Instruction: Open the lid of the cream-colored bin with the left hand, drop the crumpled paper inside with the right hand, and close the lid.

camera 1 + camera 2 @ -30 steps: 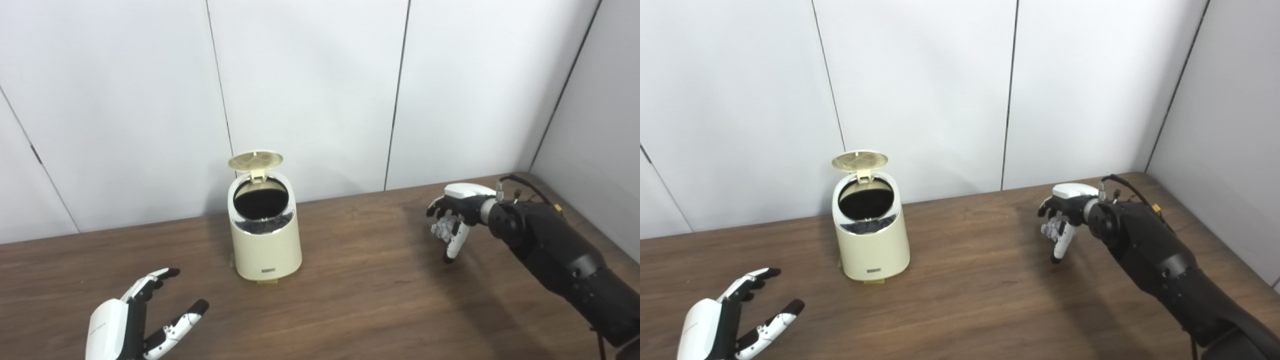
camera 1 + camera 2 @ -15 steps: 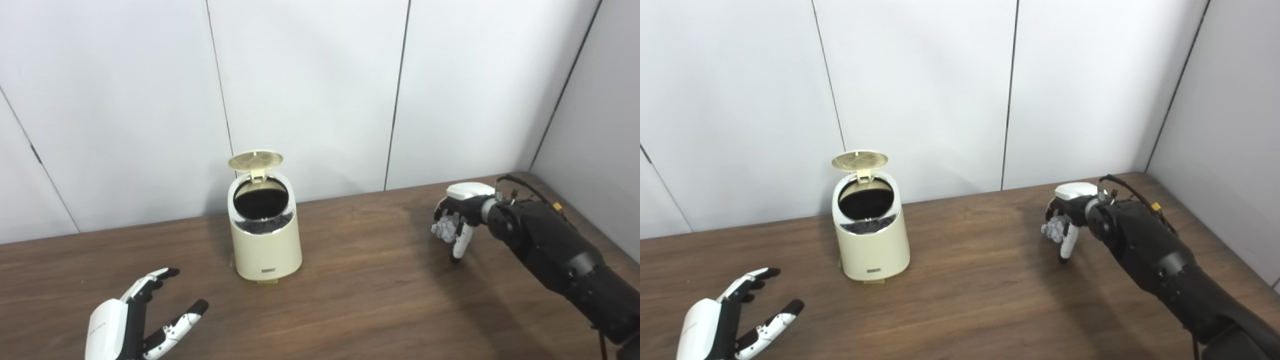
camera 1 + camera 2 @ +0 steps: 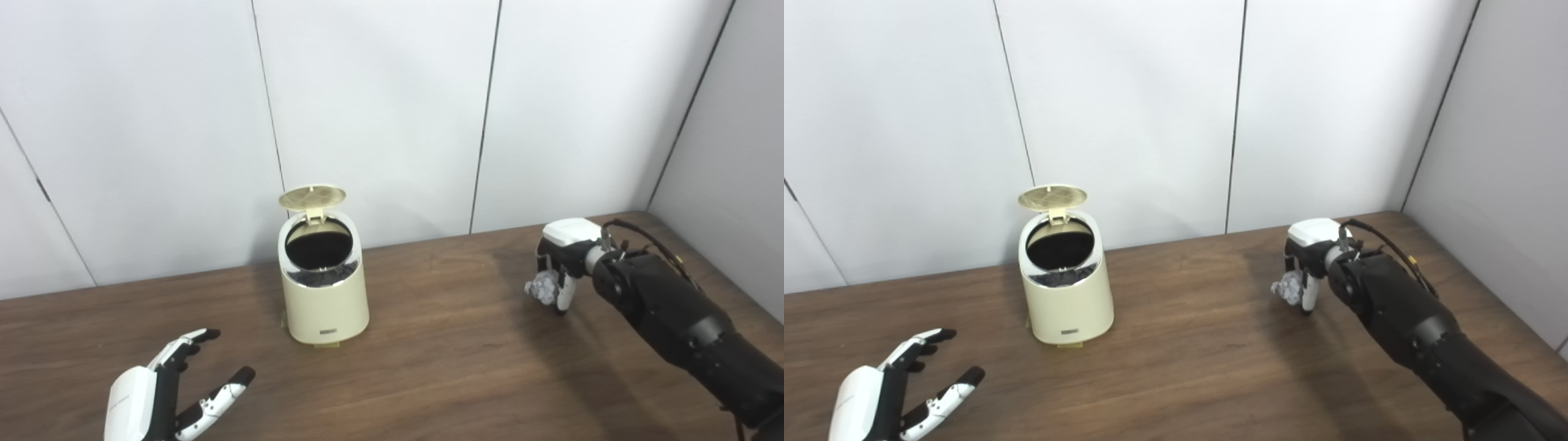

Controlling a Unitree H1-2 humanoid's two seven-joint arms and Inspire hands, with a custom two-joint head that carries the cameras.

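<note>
Left eye view: right robot hand (image 3: 558, 269), frame right, clamped on crumpled grey-white paper ball (image 3: 541, 285) just above wooden bench (image 3: 441, 361). Left robot hand (image 3: 162, 392), lower left, fingers apart, empty. Cream-colored plastic bin (image 3: 323, 288) centre w/ round lid (image 3: 312, 197) up; loose pinch could drop paper short of bin.

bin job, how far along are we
Done: the lid of the cream-colored bin stands open, and the left hand rests open near the front of the table, holding nothing. In hand: the right hand is closed on the crumpled paper, far to the right of the bin. Left: carry the paper over the opening, drop it in, then close the lid.
</note>
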